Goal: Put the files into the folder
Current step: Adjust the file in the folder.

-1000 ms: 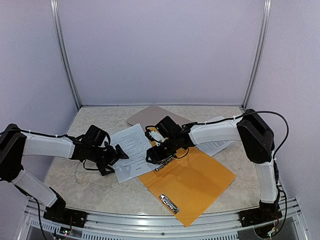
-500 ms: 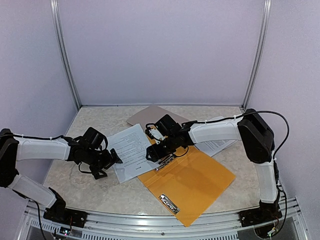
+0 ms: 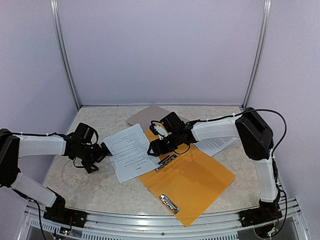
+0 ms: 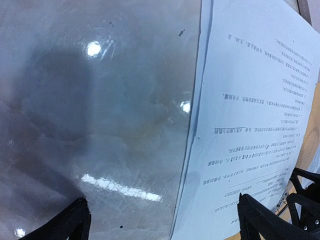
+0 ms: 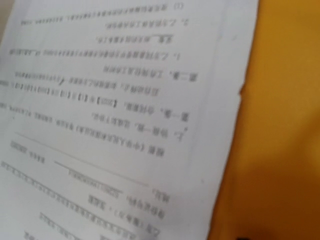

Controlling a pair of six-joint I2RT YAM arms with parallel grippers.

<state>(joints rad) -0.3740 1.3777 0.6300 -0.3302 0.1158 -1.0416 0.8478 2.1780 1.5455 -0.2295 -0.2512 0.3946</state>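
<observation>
Reaching arm: the right gripper [image 3: 154,148] hangs low over the right edge of the printed sheet [image 3: 127,150], where that edge overlaps the orange folder [image 3: 200,182].
Right claw state: cannot tell (its wrist view shows only the sheet and the folder, with no fingers to judge by).
Left claw state: the left gripper [image 3: 103,150] stands wide open and empty, its fingertips [image 4: 75,222] straddling the sheet's left edge, low over the table [image 3: 90,185].
Sheet position: flat on the table between the two grippers, its long axis running far to near on a slight slant.
Folder position: flat, to the right of the sheet and nearer; only its far left corner lies under the paper.
Other files: more sheets [image 3: 217,144] lie beneath the right forearm, past the folder's far edge.
Governing relation: the sheet has to travel rightward and nearward, across its short axis. The right arm is the nearer to the overlap, so it is judged the likelier to draw the sheet.
Task standing: no sheet filed yet.
</observation>
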